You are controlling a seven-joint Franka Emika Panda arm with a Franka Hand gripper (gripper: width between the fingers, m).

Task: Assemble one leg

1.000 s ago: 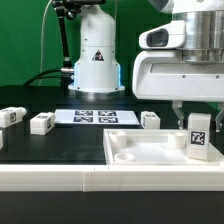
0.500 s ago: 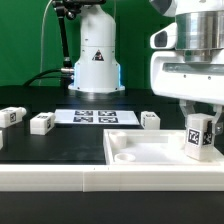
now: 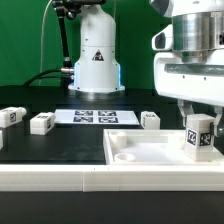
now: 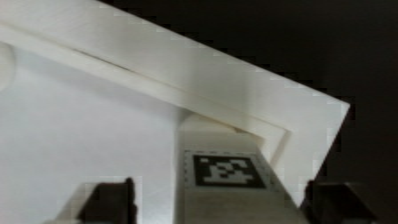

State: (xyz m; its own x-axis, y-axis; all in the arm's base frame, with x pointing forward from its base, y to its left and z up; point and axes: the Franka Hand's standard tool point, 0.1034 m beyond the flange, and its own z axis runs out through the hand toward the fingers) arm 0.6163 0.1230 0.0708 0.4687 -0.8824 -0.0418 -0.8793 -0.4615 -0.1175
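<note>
A white leg (image 3: 199,138) with a black-and-white tag stands in the near corner of the large white tray-like piece (image 3: 140,152), on the exterior view's right. My gripper (image 3: 200,112) hangs over it with a finger on each side. In the wrist view the leg (image 4: 228,175) lies between the two dark fingers (image 4: 111,200), with a gap showing on both sides, so my gripper (image 4: 222,205) is open around the leg. The tray's raised rim (image 4: 267,110) runs just beside the leg.
Four more small tagged legs lie on the black table: three on the exterior view's left (image 3: 10,117) (image 3: 40,123) and one by the tray's far edge (image 3: 149,120). The marker board (image 3: 95,117) lies behind. The arm's white base (image 3: 97,60) stands at the back.
My gripper has opened wider over the tray. The leg has stayed in about the same place in the corner and has turned where it stands.
</note>
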